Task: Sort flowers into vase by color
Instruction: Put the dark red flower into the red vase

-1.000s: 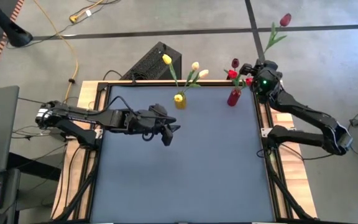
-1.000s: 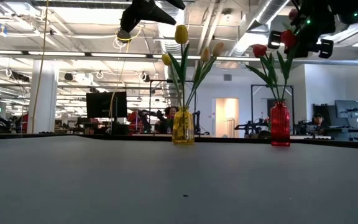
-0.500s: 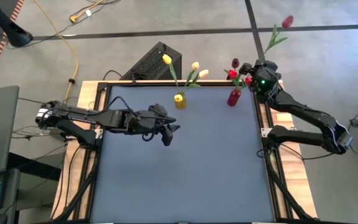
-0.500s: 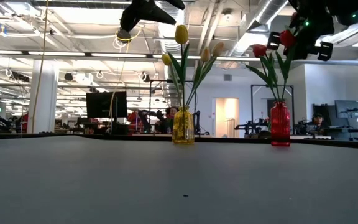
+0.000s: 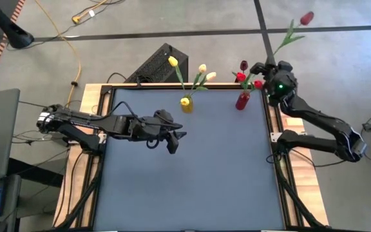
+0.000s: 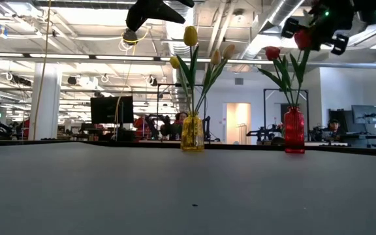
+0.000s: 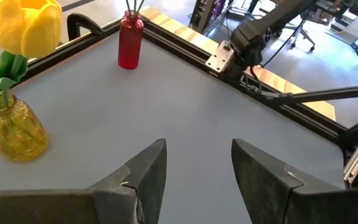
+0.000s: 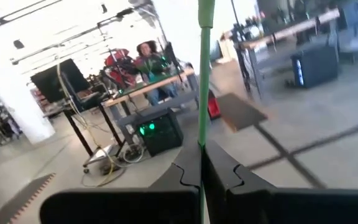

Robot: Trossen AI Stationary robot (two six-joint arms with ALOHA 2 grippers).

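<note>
The table (image 5: 192,187) fills the frame's middle. At its upper right the right tool (image 5: 272,72) hangs clenched on a red tulip (image 5: 306,18), stem pinched low, probably for dropping into the red vase (image 5: 243,101). The left tool (image 5: 174,138) waits released, centre-left. The yellow vase (image 5: 186,104) holds four pale or yellow tulips; the red vase three red ones.

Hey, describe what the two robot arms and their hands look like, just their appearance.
Both arms are dark, nearly black, built of jointed tubular links. The left hand ends in two broad, wedge-shaped dark fingers with matte faces. The right hand carries a small glowing green light on its wrist. The left arm's base has a pale silver fitting, with dark cables nearby.
</note>
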